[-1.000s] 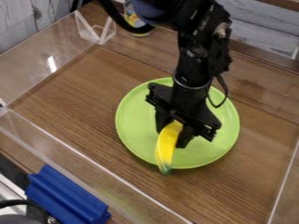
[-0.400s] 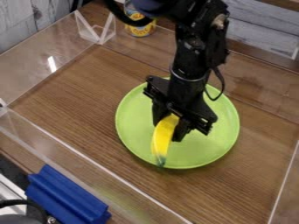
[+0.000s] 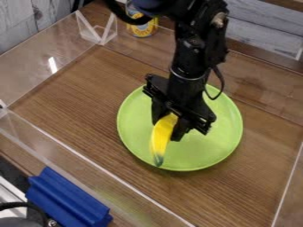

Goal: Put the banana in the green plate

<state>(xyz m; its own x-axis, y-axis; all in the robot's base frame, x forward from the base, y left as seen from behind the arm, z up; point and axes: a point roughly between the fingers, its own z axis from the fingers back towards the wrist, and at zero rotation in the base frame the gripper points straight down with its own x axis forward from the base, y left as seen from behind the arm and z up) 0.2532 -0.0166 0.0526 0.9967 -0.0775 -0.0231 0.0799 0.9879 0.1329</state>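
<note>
A lime-green plate (image 3: 217, 113) lies on the wooden table at centre right. Over its front half a small yellow banana (image 3: 161, 139) hangs tilted, its dark lower tip near the plate's front rim. My black gripper (image 3: 174, 121) points straight down and is shut on the banana's upper end. Whether the banana's lower tip touches the plate cannot be told. The arm rises from the gripper toward the top of the picture and hides part of the plate's middle.
Clear plastic walls (image 3: 48, 53) enclose the wooden table on the left, front and right. A blue block (image 3: 66, 202) lies at the bottom left outside the wall. A yellow-labelled can (image 3: 143, 27) stands at the back.
The gripper and banana have shifted slightly left over the plate, and the banana's lower tip now sits a little further inside the front rim.
</note>
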